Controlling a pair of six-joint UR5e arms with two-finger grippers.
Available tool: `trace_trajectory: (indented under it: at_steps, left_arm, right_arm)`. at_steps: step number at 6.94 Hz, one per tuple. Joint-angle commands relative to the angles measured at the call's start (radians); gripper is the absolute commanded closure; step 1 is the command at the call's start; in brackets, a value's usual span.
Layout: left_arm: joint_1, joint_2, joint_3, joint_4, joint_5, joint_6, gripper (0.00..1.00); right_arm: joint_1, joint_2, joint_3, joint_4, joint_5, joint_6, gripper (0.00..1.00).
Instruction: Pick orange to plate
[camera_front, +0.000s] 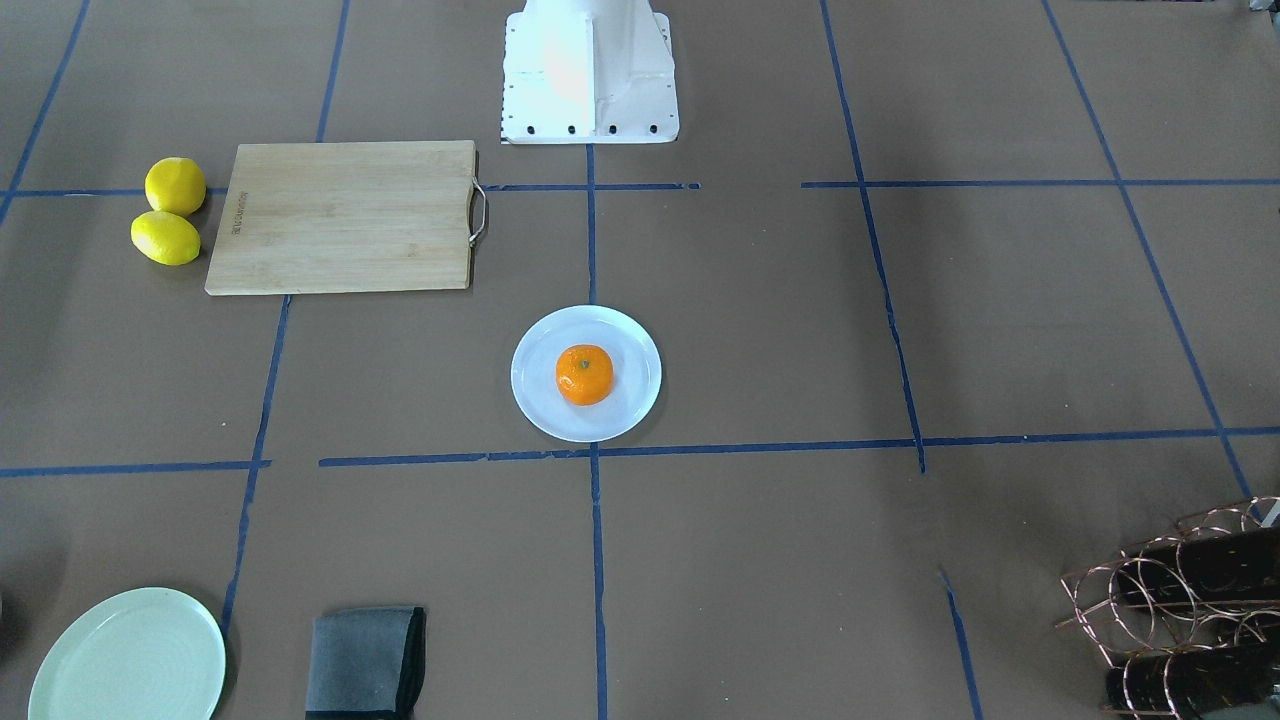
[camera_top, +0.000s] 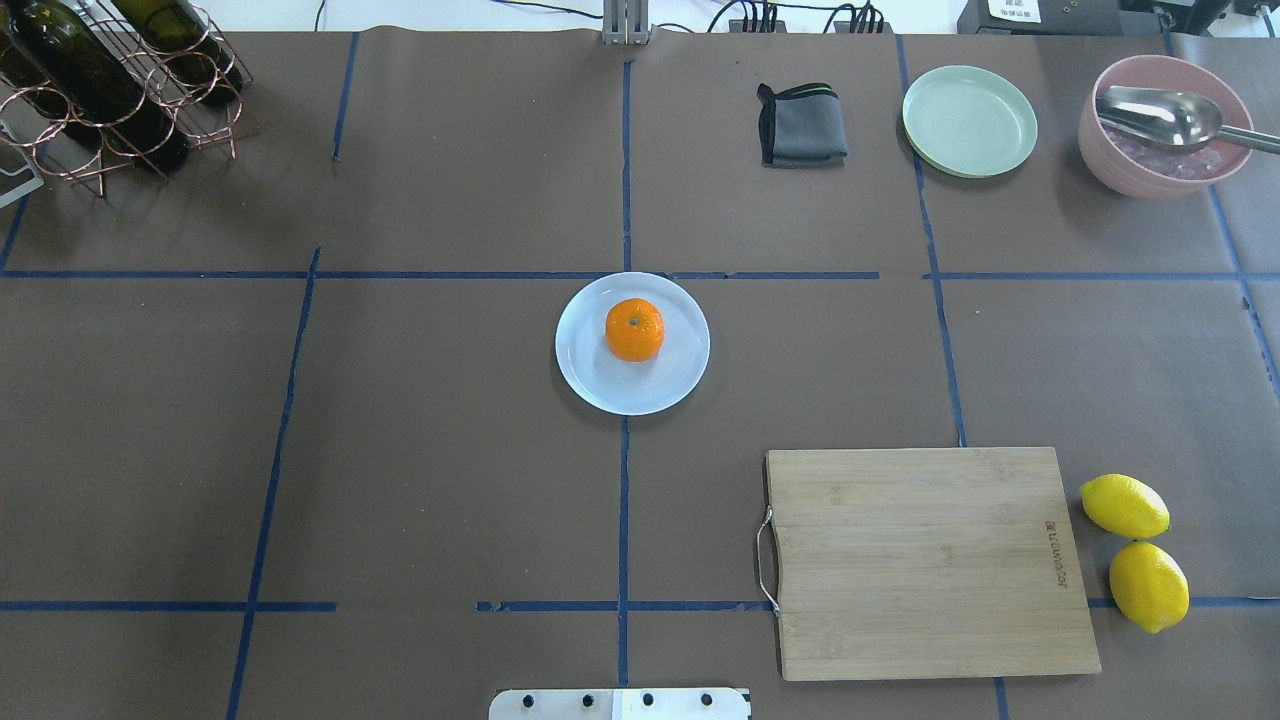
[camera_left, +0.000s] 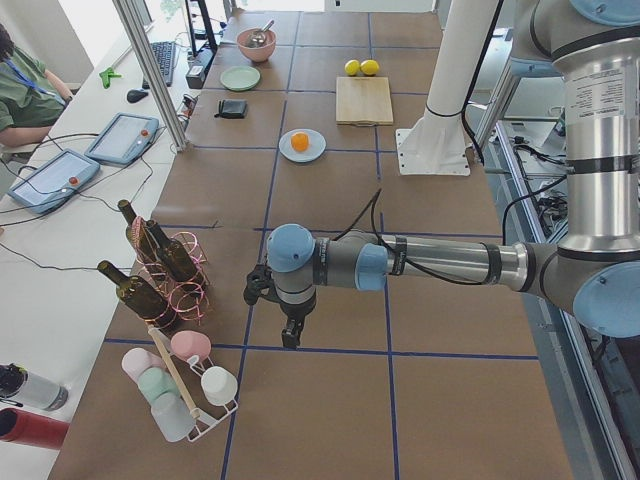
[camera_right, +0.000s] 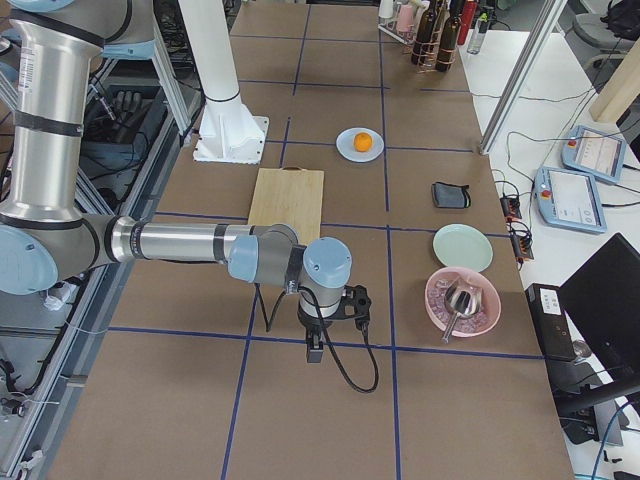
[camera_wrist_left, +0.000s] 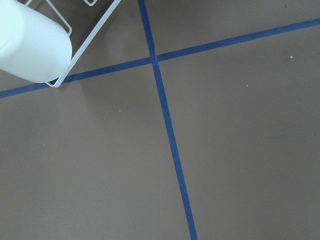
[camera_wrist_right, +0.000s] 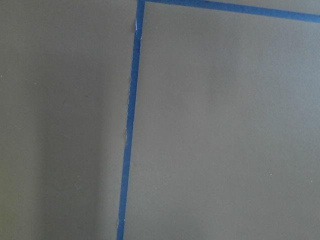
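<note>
The bright orange (camera_top: 634, 329) sits on the round white plate (camera_top: 590, 380) at the middle of the table, with nothing touching it; the front view shows the same orange (camera_front: 584, 374) on the plate (camera_front: 530, 390). Neither gripper appears in the overhead or front views. My left gripper (camera_left: 290, 338) hangs over bare table far from the plate, at the table's left end, seen only from the side. My right gripper (camera_right: 313, 352) hangs over the table's right end, also far from the plate. Whether either is open or shut, I cannot tell. Both wrist views show only brown table and blue tape, save for a white cup and part of its rack in the left one.
A wooden cutting board (camera_top: 930, 560) lies near the robot's right, two lemons (camera_top: 1135, 540) beside it. A pale green plate (camera_top: 969, 120), grey cloth (camera_top: 803, 125) and pink bowl with spoon (camera_top: 1165, 125) sit at the far right. A bottle rack (camera_top: 110, 80) stands far left, a cup rack (camera_left: 185, 390) near the left gripper.
</note>
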Motion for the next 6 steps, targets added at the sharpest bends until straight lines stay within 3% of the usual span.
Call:
trace_trajectory:
  at_steps: [1,6]
  left_arm:
    - [0.0,-0.001,-0.001,-0.001,-0.001,0.0,0.0]
    - [0.0,-0.002,0.0,-0.001,-0.001,0.0,0.0]
  right_arm:
    - [0.001,-0.002,-0.003,0.0,0.0,0.0,0.0]
    - [0.001,-0.002,-0.012,0.0,0.0,0.0,0.0]
